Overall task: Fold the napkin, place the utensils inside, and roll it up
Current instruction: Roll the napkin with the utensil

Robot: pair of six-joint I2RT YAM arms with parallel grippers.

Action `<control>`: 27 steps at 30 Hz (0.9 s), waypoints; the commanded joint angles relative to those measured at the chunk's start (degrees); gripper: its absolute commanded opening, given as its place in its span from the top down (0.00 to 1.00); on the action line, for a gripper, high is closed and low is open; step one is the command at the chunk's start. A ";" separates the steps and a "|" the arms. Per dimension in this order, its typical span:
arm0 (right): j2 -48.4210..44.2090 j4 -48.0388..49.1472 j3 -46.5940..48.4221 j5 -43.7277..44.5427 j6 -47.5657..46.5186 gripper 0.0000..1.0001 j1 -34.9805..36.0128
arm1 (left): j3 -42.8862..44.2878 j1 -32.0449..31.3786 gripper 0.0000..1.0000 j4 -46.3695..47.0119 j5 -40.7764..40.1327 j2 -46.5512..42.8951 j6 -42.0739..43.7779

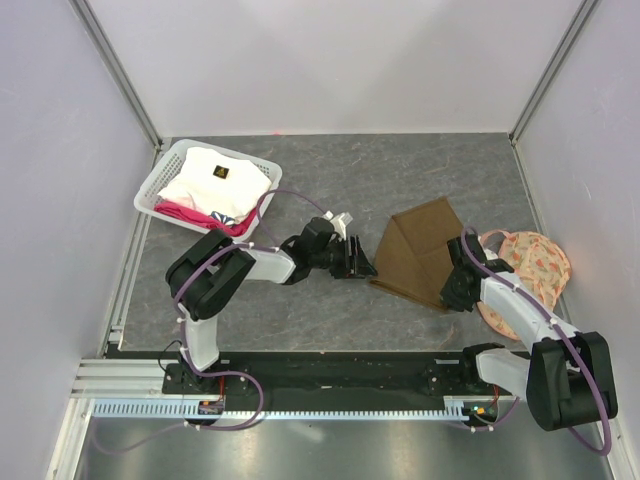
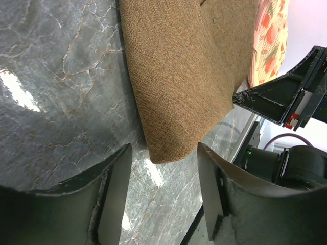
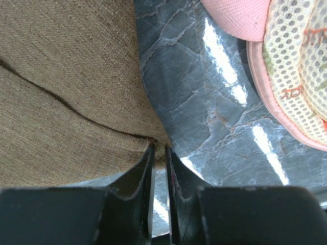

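Observation:
The olive-brown napkin [image 1: 415, 250] lies folded on the grey marbled table, right of centre. My left gripper [image 1: 362, 268] is at its near left corner. In the left wrist view that gripper [image 2: 163, 153] stands open, and the rounded corner of the napkin [image 2: 184, 76] reaches just between the fingertips without touching them. My right gripper [image 1: 455, 292] is at the napkin's near right corner. In the right wrist view its jaws [image 3: 161, 148] are pressed almost together, pinching the edge of the napkin [image 3: 66, 87]. The utensils are out of view.
A peach floral round fabric piece [image 1: 535, 262] lies just right of the napkin, close to the right arm. A white basket [image 1: 160, 190] holding a white cloth [image 1: 215, 180] stands at the back left. White walls enclose the table on three sides.

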 commanded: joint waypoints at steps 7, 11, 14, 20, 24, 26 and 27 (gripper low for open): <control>-0.24 0.54 -0.33 2.15 1.51 0.80 0.87 | 3.09 -0.88 0.50 -0.47 -1.98 3.66 -0.95; -0.33 0.54 -0.33 2.06 1.51 0.79 1.05 | 4.06 -1.32 0.52 -0.47 -1.99 4.98 -0.95; -0.42 0.54 -0.24 2.06 1.42 0.80 1.22 | 4.32 -1.67 0.57 -0.47 -1.81 5.69 -1.12; -0.77 0.46 -0.24 2.06 1.51 0.79 1.40 | 3.97 -1.85 0.67 -0.38 -1.81 5.95 -1.39; -1.12 0.63 -0.15 2.32 1.42 0.79 1.40 | 3.97 -1.85 0.85 1.29 0.21 6.48 -2.09; -1.73 0.72 -0.15 2.41 1.33 0.78 1.49 | 3.88 -1.85 0.92 1.47 0.56 6.22 -2.09; -1.91 0.98 -0.15 2.41 1.42 0.78 1.49 | 3.71 -1.76 0.95 1.47 0.65 5.95 -2.09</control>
